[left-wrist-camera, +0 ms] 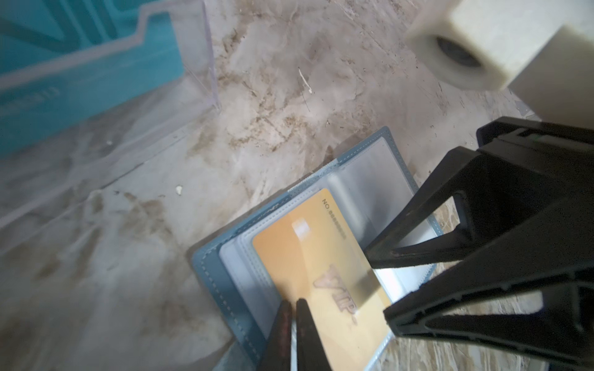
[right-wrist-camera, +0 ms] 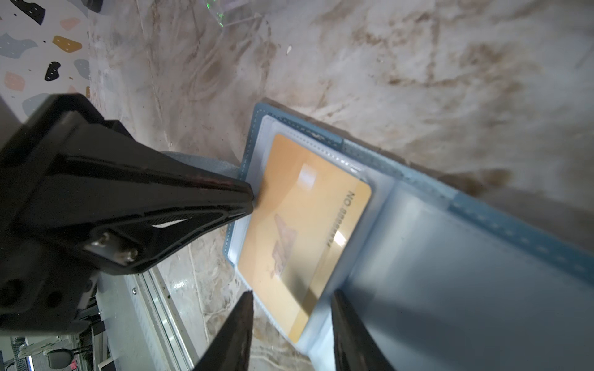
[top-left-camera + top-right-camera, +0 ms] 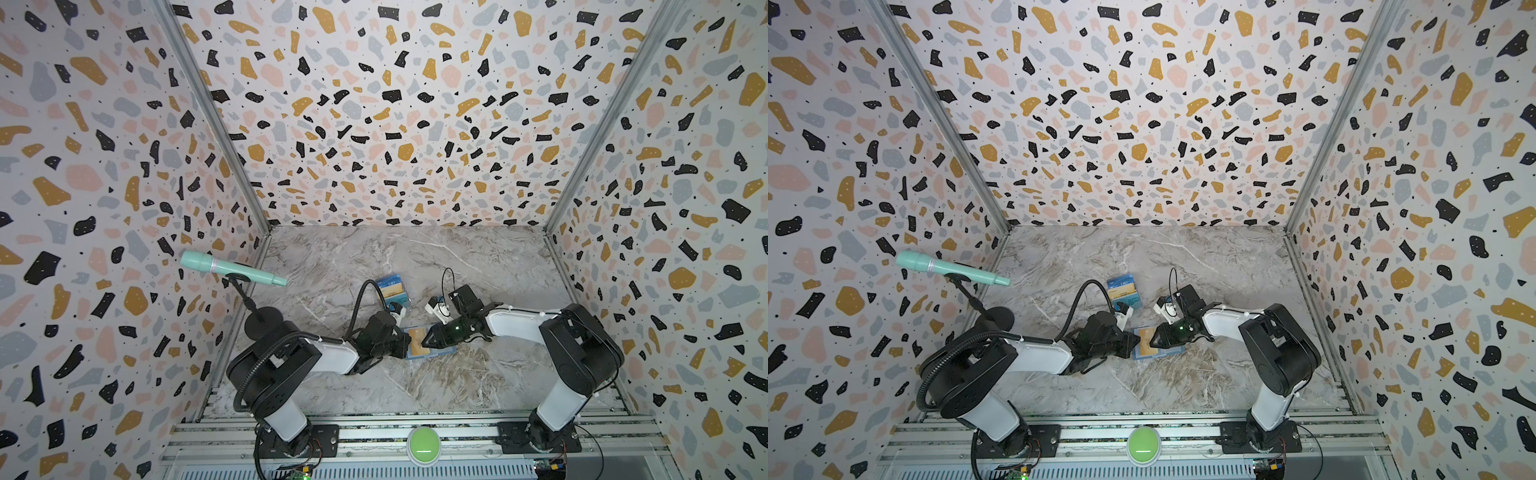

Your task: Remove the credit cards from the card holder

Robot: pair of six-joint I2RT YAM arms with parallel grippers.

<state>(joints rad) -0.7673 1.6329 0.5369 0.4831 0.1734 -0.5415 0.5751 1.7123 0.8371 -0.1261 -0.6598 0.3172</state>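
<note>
The left hand point(image 1: 294, 308) is pinched on the card holder's left edge; the right hand point(image 2: 292, 300), apart, straddles the gold card's 3 o'clock end. If unpinned, the card holder point(image 2: 482, 273) may drag along.

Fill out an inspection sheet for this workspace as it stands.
Surface: marble-look tabletop, scuffed.
Job's things: card holder lies open; gold card on its clear sleeves.
Clutter: clear stand holding blue and tan cards.
Grippers: left gripper shut at the gold card's edge; right gripper open over the holder.
Cables: black hose loops above the left arm.
Surroundings: terrazzo walls; mint microphone; green button.
</note>
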